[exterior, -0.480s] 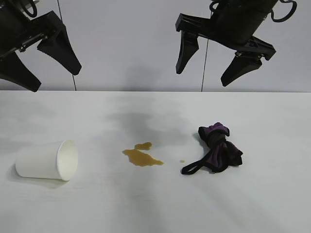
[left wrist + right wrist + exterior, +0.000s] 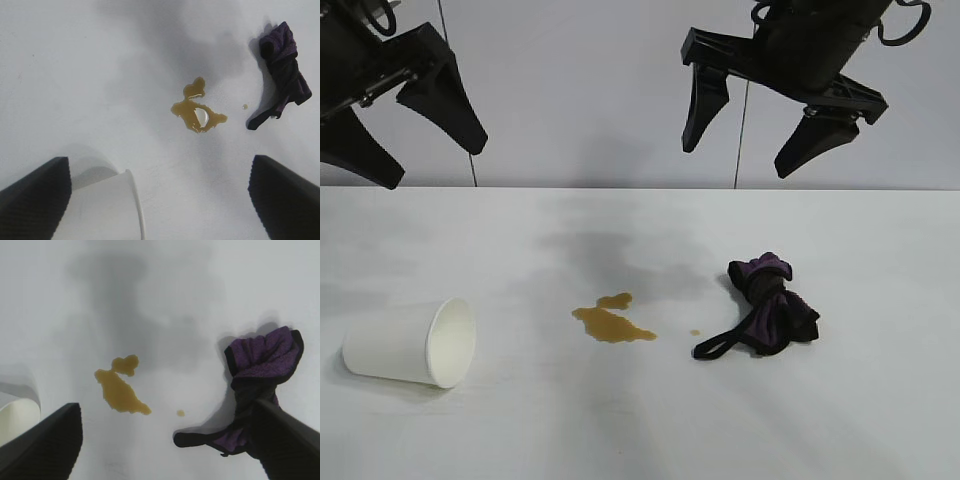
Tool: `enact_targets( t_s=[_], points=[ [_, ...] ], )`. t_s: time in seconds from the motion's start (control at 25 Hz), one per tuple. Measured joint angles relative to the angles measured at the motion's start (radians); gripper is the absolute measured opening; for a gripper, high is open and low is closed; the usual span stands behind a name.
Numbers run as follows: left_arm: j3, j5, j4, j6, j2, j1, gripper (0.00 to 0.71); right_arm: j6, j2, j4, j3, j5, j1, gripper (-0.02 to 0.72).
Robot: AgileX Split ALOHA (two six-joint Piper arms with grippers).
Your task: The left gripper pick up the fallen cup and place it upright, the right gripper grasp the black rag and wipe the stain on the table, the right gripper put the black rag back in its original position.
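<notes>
The white paper cup lies on its side at the left of the white table, mouth toward the middle. The amber stain and its droplet sit mid-table. The black and purple rag lies bunched to their right. My left gripper hangs open high above the cup. My right gripper hangs open high above the stain and rag. The left wrist view shows the cup by one finger, the stain and the rag. The right wrist view shows the stain and the rag.
A pale wall with two thin vertical seams stands behind the table. Nothing else lies on the tabletop besides the cup, stain and rag.
The cup has rolled a little toward the table's front left. Both grippers hang where they were.
</notes>
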Motion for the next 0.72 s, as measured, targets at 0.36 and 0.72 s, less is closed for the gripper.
enact_targets(
  t_s=[0.36, 0.72],
  points=[
    [0.000, 0.022, -0.014, 0.008, 0.000, 0.000, 0.694, 0.000, 0.000, 0.000, 0.000, 0.000, 0.000, 0.631],
    [-0.029, 0.222, 0.154, 0.652, 0.000, -0.035, 0.691, 0.000, 0.000, 0.000, 0.000, 0.000, 0.000, 0.631]
  ],
)
